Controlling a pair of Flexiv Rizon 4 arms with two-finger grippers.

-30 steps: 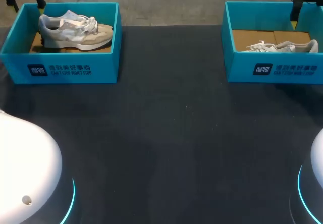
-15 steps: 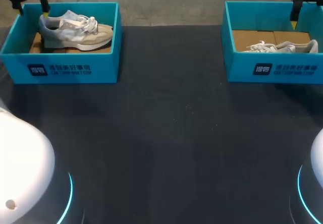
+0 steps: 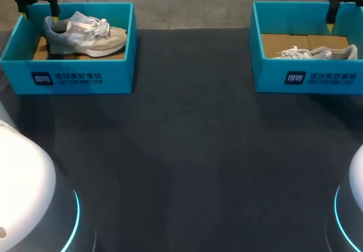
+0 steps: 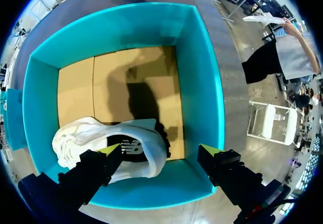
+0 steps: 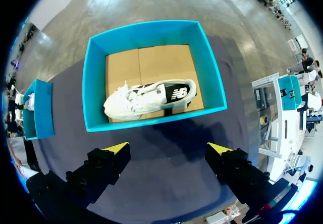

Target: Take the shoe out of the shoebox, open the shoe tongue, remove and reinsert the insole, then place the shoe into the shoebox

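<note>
Two teal shoeboxes stand at the back of the table. The left box [image 3: 79, 76] holds a grey and beige sneaker [image 3: 85, 33] standing upright. My left gripper [image 3: 38, 7] hangs open over that box's back left corner, above the shoe's heel. In the left wrist view one finger of this gripper [image 4: 159, 151] is over the white heel [image 4: 101, 138], the other over the box wall [image 4: 202, 82]. The right box [image 3: 309, 79] holds a white sneaker [image 3: 317, 52] standing upright. My right gripper [image 5: 167, 148] is open, high up beside that box [image 5: 96, 82] and its shoe [image 5: 146, 99].
A dark mat [image 3: 187, 161] covers the table in front of and between the two boxes. Brown cardboard [image 4: 126, 82] lines each box floor. The white bases of my arms [image 3: 22, 201] sit at the near corners.
My left gripper has moved right and down, from beyond the left box's corner to over the shoe's heel. The right arm has not moved.
</note>
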